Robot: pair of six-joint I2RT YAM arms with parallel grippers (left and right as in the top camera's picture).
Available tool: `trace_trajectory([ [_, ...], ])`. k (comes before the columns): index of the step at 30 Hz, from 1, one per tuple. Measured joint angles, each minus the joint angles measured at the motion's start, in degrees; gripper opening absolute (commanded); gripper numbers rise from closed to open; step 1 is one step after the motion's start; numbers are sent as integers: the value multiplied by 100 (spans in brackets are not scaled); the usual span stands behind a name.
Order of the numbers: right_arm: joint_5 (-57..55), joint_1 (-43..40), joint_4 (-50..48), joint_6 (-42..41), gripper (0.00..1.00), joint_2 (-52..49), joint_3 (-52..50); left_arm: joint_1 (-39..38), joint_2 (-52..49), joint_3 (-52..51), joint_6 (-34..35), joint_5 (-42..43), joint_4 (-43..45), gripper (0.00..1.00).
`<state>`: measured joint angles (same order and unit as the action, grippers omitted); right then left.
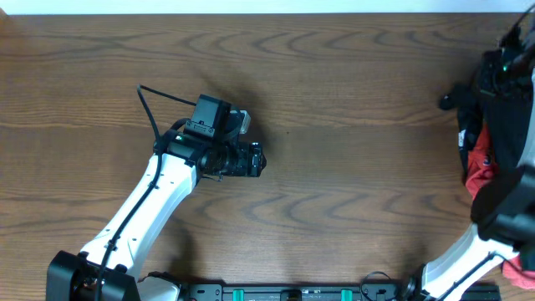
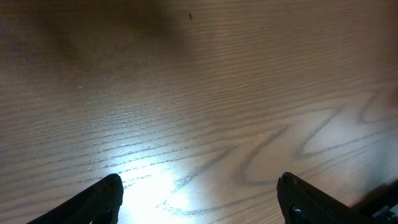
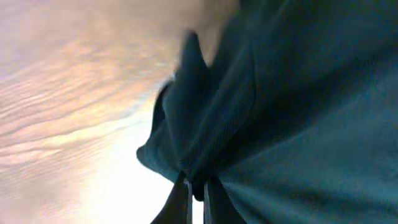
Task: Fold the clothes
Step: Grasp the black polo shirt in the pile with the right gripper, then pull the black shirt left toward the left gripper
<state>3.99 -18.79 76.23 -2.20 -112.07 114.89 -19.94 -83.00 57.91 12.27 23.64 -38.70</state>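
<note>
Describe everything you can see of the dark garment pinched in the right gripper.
The dark garment is soft cloth, black from overhead, with a fine mesh-like weave up close. It is unfolded and crumpled. Its folds gather into a bunch pinched between the shut fingers of the right gripper. It sits at the right edge of the table, partly out of frame, next to a red garment. No logo shows.

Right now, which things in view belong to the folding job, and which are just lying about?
Job:
- dark garment, pinched in the shut right tool
- red garment, in the heap at the table's right edge
- left tool, open, holding nothing

Lying about:
- no stray items visible; just the wooden table
</note>
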Motion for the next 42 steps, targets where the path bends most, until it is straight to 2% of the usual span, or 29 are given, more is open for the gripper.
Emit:
trace_trajectory([
  [4, -37, 551, 92, 0, 1, 271, 37, 0, 0, 0, 0, 0, 7, 81],
  [24, -120, 4315, -9, 0, 1, 249, 37, 0, 0, 0, 20, 0, 44, 80],
  [30, -98, 4892, -44, 2, 1, 249, 37, 0, 0, 0, 44, 0, 44, 80],
  [38, 114, 5182, -90, 52, 1, 243, 37, 0, 0, 0, 85, 0, 48, 80],
  [39, 142, 5217, -90, 50, 30, 229, 37, 0, 0, 0, 85, 0, 46, 80],
  [40, 160, 5261, -90, 26, 76, 212, 37, 0, 0, 0, 85, 0, 46, 80],
  [41, 162, 5283, -90, 4, 99, 186, 37, 0, 0, 0, 87, 0, 48, 80],
  [42, 162, 5300, -94, -20, 99, 157, 37, 0, 0, 0, 87, 0, 46, 80],
])
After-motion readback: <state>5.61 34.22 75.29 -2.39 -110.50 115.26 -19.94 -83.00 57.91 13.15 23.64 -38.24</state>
